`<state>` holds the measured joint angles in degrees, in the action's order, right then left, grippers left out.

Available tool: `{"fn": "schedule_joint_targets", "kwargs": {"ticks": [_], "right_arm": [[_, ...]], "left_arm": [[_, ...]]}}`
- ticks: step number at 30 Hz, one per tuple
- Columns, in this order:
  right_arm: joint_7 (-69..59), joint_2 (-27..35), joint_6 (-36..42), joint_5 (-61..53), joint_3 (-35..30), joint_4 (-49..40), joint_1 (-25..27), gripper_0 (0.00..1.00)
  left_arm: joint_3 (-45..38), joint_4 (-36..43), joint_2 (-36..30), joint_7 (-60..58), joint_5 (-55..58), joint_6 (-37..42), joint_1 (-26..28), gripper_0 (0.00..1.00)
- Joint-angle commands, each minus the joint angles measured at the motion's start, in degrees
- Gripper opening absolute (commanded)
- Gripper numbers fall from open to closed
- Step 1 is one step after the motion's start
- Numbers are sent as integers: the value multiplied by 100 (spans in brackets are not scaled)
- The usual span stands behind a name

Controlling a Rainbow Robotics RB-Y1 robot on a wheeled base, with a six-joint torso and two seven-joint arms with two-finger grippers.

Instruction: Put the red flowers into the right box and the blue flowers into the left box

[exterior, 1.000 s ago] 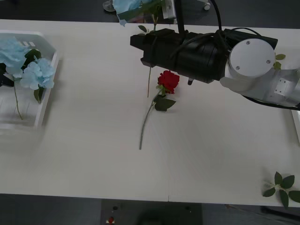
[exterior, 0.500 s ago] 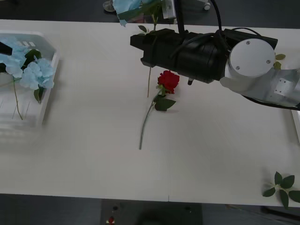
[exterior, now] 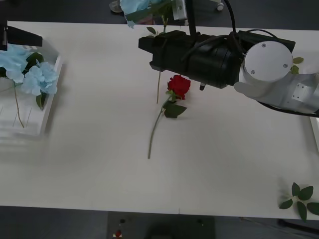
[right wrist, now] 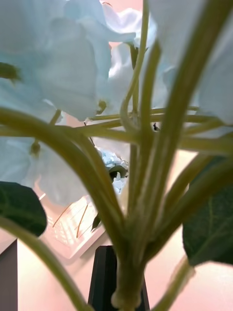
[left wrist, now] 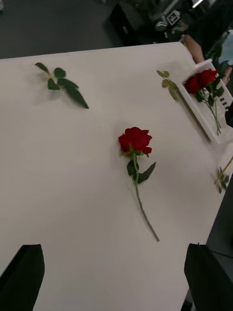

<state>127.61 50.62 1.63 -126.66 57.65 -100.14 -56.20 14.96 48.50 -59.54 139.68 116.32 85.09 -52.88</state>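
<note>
The red flower [exterior: 178, 85] lies flat on the white table [exterior: 99, 174], out in the middle, with its stem pointing back at us. No gripper touches it. A small green leaf sprig [exterior: 301, 196] lies at the near right corner; it has no bloom, so we think it belongs in no box.

Past the rose, the right gripper [right wrist: 116, 291] hangs over the far side of the table. Its fingers are pinched tight on the thin stems of a blue flower [exterior: 137, 9], which is up in the air with its long stem dangling down.

Off to the left is the left box [exterior: 52, 94], with two more blue blooms [exterior: 37, 79] inside. The left gripper [left wrist: 114, 265] hovers up by this box, with its fingers wide apart and nothing in them. Well apart from it, at the table's right side, the right box [left wrist: 196, 114] has red roses [left wrist: 201, 80] in it.

We think the step now is taking the blue flower to the left box. Next, the left gripper needs to come over and take hold of the flower, and the right one needs to let go. The dangling stem could catch on the rim, so it should go in high.
</note>
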Motion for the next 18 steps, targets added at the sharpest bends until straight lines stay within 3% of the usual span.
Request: {"fn": "schedule_joint_targets", "kwargs": {"ticks": [1,4,18], "right_arm": [[54,10,-22,-17,-34,-58,-111,0],[54,10,-22,-17,-34,-58,-111,0],[54,10,-22,-17,-34,-58,-111,0]], "left_arm": [[-2,-219,312,841,461,237,-47,84],[-2,-368,628,1509,804,333,24,84],[7,-763,1744,1532,1164,1089,199,84]]}}
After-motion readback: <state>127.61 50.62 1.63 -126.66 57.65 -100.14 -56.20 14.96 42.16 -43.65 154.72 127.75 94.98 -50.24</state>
